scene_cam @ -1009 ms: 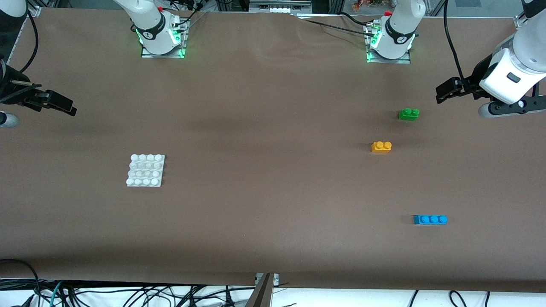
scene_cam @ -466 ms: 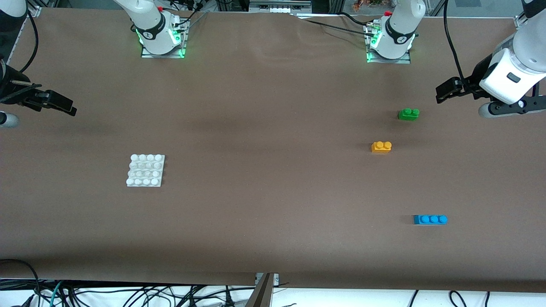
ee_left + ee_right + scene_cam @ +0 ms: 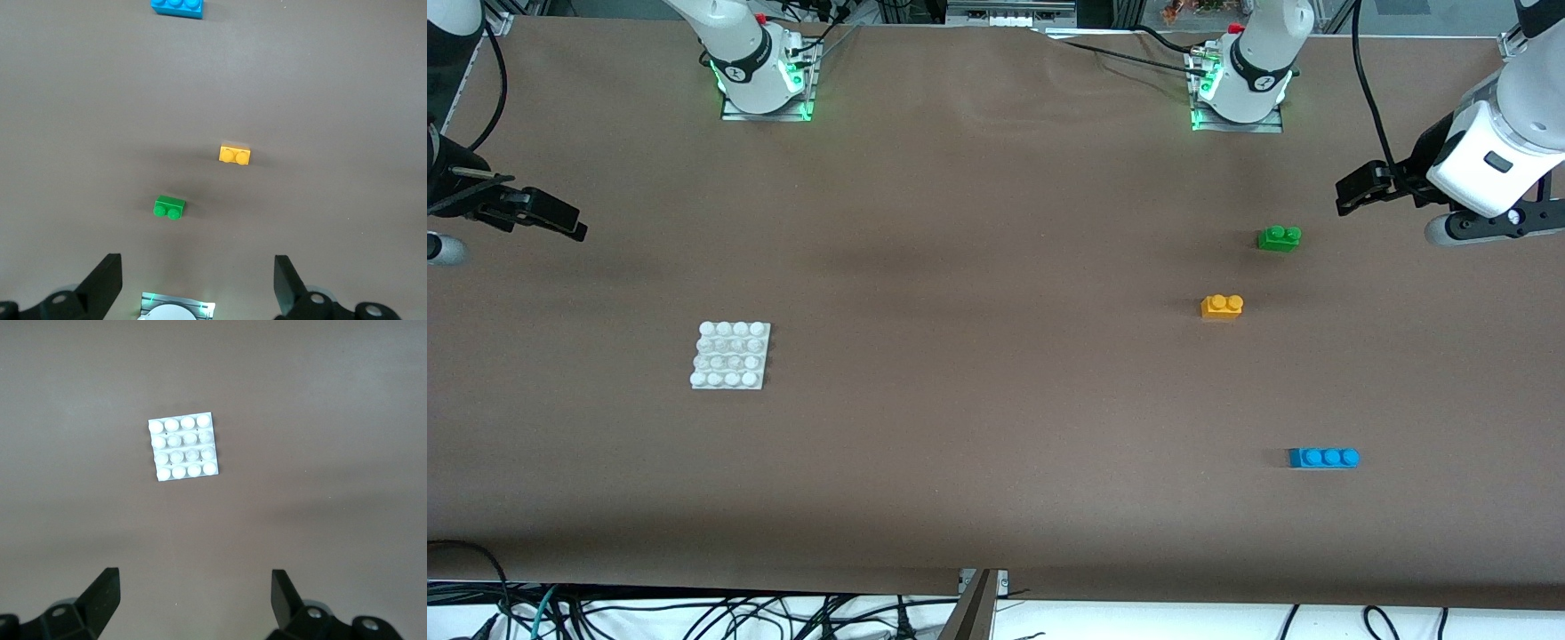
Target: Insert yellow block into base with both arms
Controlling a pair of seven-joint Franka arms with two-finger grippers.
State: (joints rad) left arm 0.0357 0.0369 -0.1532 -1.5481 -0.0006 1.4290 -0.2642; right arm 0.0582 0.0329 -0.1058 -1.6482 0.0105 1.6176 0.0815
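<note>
Table [image 3: 996, 356] unchanged since earlier; yellow block [image 3: 1222, 306] unmoved.

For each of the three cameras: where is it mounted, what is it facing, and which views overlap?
Front: high across the table, facing both bases; left gripper, right gripper, base.
Left wrist: looks down past its open fingers at yellow block, shared with front.
Right wrist: looks down past open fingers at base.

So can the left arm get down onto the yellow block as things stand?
Probably yes. The left gripper hangs open over the table's end, holding nothing. The yellow block sits alone on bare table, clear of the green brick and blue brick, so nothing blocks a descent.
</note>
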